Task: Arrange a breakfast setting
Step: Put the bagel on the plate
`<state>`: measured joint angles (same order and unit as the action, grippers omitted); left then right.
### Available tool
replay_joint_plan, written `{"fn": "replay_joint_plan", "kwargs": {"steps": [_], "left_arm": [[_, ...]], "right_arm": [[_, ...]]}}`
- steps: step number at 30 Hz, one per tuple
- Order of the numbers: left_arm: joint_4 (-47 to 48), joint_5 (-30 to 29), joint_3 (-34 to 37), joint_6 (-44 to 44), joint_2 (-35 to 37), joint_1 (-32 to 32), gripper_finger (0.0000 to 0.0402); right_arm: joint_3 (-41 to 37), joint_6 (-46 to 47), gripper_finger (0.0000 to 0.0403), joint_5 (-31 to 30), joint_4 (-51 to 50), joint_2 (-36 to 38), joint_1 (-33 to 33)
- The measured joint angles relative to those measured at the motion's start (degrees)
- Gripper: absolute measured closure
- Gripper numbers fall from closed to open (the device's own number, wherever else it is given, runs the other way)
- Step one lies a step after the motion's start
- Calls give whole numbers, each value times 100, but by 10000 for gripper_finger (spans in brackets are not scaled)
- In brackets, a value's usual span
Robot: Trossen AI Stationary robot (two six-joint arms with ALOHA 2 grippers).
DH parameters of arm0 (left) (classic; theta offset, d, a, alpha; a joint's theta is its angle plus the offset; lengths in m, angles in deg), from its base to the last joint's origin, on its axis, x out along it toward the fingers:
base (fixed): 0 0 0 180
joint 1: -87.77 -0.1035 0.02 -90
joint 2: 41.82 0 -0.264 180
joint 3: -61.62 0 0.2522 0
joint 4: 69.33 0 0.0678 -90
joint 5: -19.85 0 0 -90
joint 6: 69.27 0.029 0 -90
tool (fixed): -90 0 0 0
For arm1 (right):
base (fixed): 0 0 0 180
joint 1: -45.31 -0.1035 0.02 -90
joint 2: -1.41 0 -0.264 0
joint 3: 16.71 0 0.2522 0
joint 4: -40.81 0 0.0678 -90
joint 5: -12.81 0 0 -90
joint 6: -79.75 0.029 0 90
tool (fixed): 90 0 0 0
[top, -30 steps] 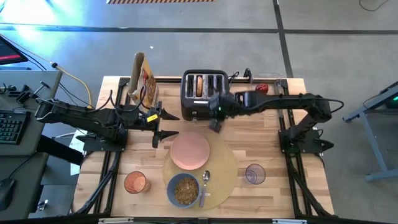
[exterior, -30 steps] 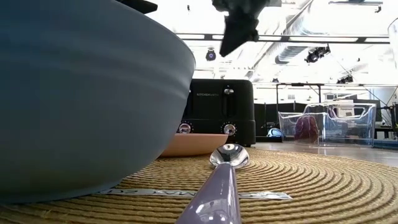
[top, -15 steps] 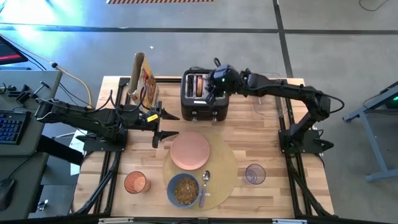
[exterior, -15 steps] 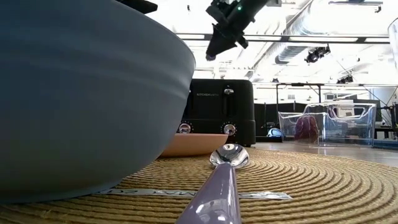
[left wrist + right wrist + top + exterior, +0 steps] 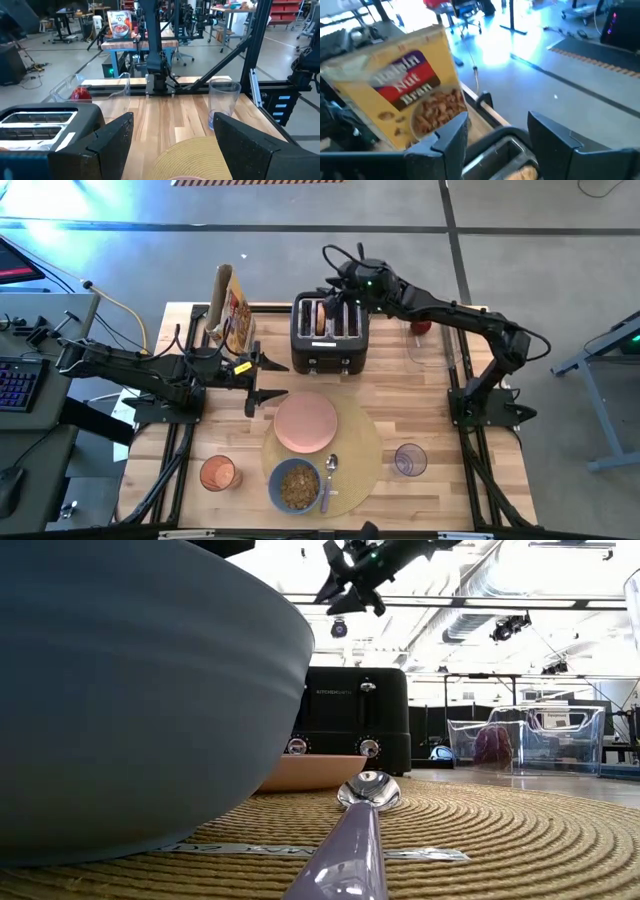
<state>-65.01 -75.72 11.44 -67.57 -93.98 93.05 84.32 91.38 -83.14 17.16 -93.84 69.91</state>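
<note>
Bagel (image 5: 319,318) sits half-hidden in toaster (image 5: 329,337), right fingers (image 5: 451,132) above.

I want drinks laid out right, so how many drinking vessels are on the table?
2. The orange cup stands near the table's front left, off the placemat. The clear glass stands front right, just beside the placemat's edge. None looks hidden.

High view looks straight down on the whole table; low view sits at mat level, close behind the blue bowl (image 5: 130,690), facing the toaster (image 5: 355,720), mid-frame in both
</note>
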Motion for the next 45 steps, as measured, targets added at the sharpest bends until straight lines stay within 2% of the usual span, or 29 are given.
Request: {"fn": "replay_joint_plan", "kwargs": {"steps": [7,12,21,31,45], "left_arm": [[-122,-7,2,109,-1,0,137],[-122,-300,2,199,-2,0,137],[-117,-898,2,202,-2,0,137],[-260,-920,2,350,-2,0,137],[-424,-920,2,608,0,-91,137]], "right_arm": [[0,17,225,16,542,-241,19],[0,346,238,-4,464,-526,82],[0,455,251,-802,-143,-831,90],[4,953,251,-1011,-757,-947,11],[0,1301,251,-1217,-774,-1145,-318]]}}
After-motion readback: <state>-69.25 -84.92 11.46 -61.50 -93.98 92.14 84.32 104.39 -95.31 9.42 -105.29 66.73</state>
